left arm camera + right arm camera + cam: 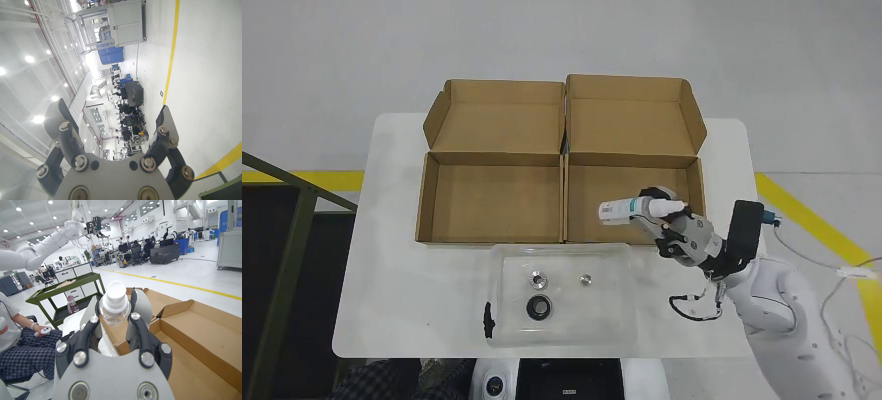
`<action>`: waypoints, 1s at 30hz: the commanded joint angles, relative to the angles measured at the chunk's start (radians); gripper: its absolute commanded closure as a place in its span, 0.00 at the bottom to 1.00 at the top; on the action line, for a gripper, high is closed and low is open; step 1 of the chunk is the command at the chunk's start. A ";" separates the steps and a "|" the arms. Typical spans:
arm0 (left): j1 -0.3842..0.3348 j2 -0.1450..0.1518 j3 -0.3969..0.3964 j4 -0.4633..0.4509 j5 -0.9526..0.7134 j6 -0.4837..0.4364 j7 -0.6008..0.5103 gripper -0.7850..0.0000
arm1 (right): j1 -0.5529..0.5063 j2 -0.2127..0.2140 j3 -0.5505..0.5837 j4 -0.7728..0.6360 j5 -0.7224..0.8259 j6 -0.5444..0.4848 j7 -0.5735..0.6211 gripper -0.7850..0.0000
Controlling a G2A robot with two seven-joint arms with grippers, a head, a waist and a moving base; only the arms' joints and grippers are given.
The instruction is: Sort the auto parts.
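Observation:
My right gripper [657,207] [115,311] is shut on a clear bottle with a white cap [620,209] [115,294]. It holds the bottle lying sideways over the right cardboard box [587,190] [198,332], near that box's front edge. A clear tray [612,305] in front of the boxes holds a silver part [538,278], a small silver piece [585,279] and a black ring [539,308]. A black clip [487,319] lies at the tray's left edge. My left gripper [112,106] is open, holds nothing, and is raised high away from the table.
A second open cardboard box [492,195] stands left of the first, both with lids folded back. A green metal cart [282,260] [66,289] is beside the table's left side. Bare white tabletop [392,250] lies left of the boxes.

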 commanded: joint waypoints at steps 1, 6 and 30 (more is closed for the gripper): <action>0.000 0.000 0.000 0.000 0.000 0.000 0.000 0.00 | 0.002 -0.001 -0.005 -0.015 -0.054 0.032 0.005 1.00; 0.000 0.000 0.000 0.000 0.000 0.000 0.000 0.00 | 0.017 -0.006 -0.035 -0.032 -0.139 0.094 0.024 1.00; 0.000 0.000 0.000 0.000 0.000 0.000 0.000 0.00 | 0.222 -0.044 -0.269 0.159 -0.383 0.258 0.209 1.00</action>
